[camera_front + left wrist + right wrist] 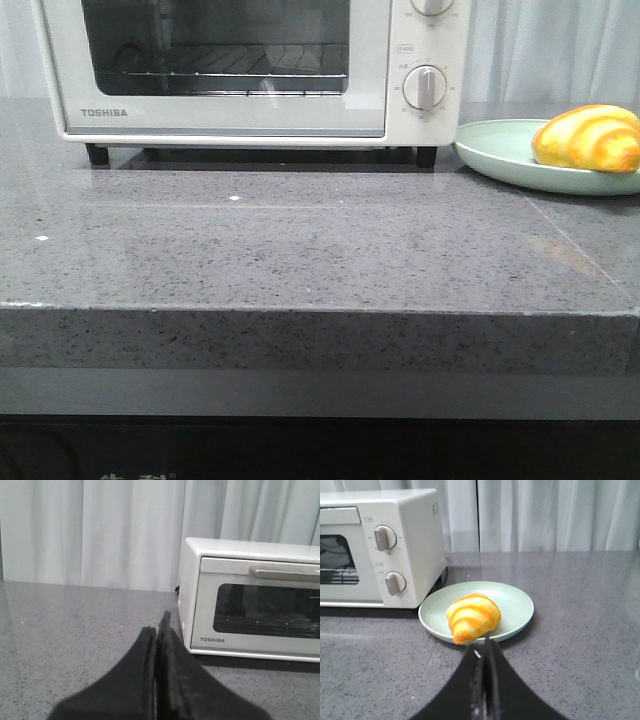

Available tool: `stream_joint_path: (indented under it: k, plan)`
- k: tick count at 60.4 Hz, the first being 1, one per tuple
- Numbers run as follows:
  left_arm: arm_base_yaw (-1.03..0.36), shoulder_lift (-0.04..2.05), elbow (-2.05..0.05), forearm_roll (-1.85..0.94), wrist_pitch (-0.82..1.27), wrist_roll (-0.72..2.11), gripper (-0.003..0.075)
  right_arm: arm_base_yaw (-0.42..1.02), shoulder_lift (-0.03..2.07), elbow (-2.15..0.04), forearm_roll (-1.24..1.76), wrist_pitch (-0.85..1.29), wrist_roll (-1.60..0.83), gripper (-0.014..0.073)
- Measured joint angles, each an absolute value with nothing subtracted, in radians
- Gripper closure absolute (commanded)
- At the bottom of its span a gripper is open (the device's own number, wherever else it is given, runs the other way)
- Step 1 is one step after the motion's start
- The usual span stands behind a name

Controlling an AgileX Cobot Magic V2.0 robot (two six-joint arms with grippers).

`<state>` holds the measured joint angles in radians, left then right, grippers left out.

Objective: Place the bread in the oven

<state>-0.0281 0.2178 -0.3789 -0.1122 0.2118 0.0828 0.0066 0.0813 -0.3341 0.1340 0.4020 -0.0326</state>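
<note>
Black and pressed together, my left gripper (156,630) holds nothing, near the oven (250,70). Its door is shut, I judge, so nothing is done yet. Right of it, the bread (472,617) lies on the green plate (515,605). My right gripper (485,650), also closed and empty, sits just short of it. Opening, grasping and loading remain.

Light: bright, even, soft, from above.
Glare: pale sheen on the worktop (300,230) at frame centre; reflections in the oven (250,70) glass.
Shadows: dark band beneath the oven.
Focus: wrist-view jaws blurred at lower centre.
</note>
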Motion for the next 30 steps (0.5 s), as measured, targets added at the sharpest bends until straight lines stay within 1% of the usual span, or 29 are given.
stream_joint_path:
  k: [10, 19, 23, 30]
  plan:
    - [-0.028, 0.442, -0.494, -0.110, 0.223, 0.083, 0.0741, 0.007, 0.181, -0.397, 0.134, 0.446, -0.033, 0.0652]
    - [-0.059, 0.648, -0.638, -0.110, 0.225, 0.085, 0.0741, 0.007, 0.198, -0.401, 0.134, 0.453, -0.033, 0.0652]
    - [-0.111, 0.747, -0.710, -0.110, 0.204, 0.095, 0.0741, 0.007, 0.200, -0.401, 0.134, 0.454, -0.033, 0.0652]
    - [-0.247, 0.910, -0.820, -0.110, 0.130, 0.106, 0.0741, 0.007, 0.200, -0.401, 0.134, 0.455, -0.033, 0.0652]
